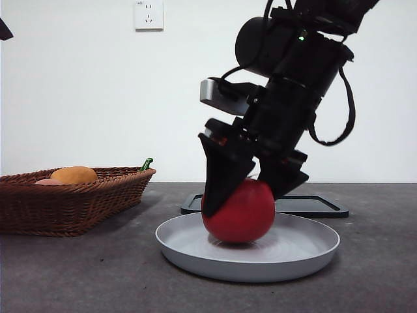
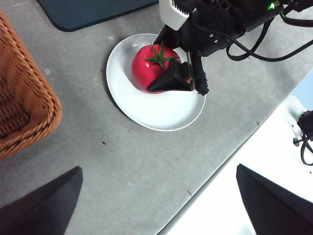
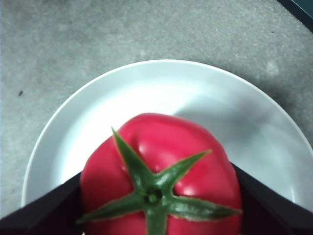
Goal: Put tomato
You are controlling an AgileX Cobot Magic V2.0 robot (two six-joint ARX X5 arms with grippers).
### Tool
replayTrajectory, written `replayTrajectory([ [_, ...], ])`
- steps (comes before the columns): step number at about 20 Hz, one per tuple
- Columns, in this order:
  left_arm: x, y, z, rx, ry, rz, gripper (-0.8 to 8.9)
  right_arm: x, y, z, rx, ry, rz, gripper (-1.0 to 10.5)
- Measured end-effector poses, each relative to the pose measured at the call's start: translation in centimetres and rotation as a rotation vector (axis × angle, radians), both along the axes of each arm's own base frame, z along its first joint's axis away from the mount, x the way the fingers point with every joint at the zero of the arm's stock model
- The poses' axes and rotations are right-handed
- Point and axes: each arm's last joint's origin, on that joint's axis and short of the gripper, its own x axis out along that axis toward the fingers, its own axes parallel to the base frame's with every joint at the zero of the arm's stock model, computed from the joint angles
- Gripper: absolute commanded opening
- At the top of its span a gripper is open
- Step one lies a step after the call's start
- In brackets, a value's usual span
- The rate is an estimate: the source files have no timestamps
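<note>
Now we see the red tomato sitting on the white plate, roughly in the middle. Our right hand has its two jaws pressed on the tomato's sides. Our left hand hangs over the gray bench, well away from the plate, jaws wide apart.

We see soft, even light from above. In the front view the white wall is bright and the dark arm reads almost as a silhouette. The tomato casts a small shadow on the plate. The right wrist view is soft and slightly blurred up close, with faint glare on the tomato's skin.
</note>
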Motion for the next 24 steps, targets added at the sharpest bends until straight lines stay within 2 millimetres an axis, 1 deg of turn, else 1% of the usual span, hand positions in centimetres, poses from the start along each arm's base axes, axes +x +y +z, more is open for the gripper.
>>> replayTrajectory([
  [2,0.0,0.0,0.0,0.0,0.0,0.0,4.99,0.6,0.4,1.6,0.019,-0.027,-0.001,2.6],
  [3,0.0,0.0,0.0,0.0,0.0,0.0,4.99,1.0,0.6,2.9,0.04,-0.055,-0.003,2.6],
  [6,0.0,0.0,0.0,0.0,0.0,0.0,4.99,2.7,0.7,7.7,0.099,-0.178,-0.041,2.6],
  [7,0.0,0.0,0.0,0.0,0.0,0.0,4.99,3.3,0.4,9.1,0.105,-0.227,-0.071,2.6],
  [9,0.0,0.0,0.0,0.0,0.0,0.0,4.99,4.6,-0.8,10.8,0.111,-0.298,-0.136,2.6],
  [11,0.0,0.0,0.0,0.0,0.0,0.0,4.99,6.2,-2.4,11.9,0.124,-0.348,-0.198,2.6],
  [12,0.0,0.0,0.0,0.0,0.0,0.0,4.99,7.0,-3.3,12.1,0.134,-0.376,-0.228,2.6],
  [14,0.0,0.0,0.0,0.0,0.0,0.0,4.99,8.7,-4.5,11.2,0.134,-0.395,-0.276,2.6],
  [16,0.0,0.0,0.0,0.0,0.0,0.0,4.99,10.4,-5.0,9.1,0.112,-0.369,-0.303,2.6],
  [20,0.0,0.0,0.0,0.0,0.0,0.0,4.99,12.8,-5.2,4.9,0.082,-0.319,-0.324,2.6],
  [24,0.0,0.0,0.0,0.0,0.0,0.0,4.99,14.2,-4.9,1.3,0.057,-0.279,-0.323,2.6],
])
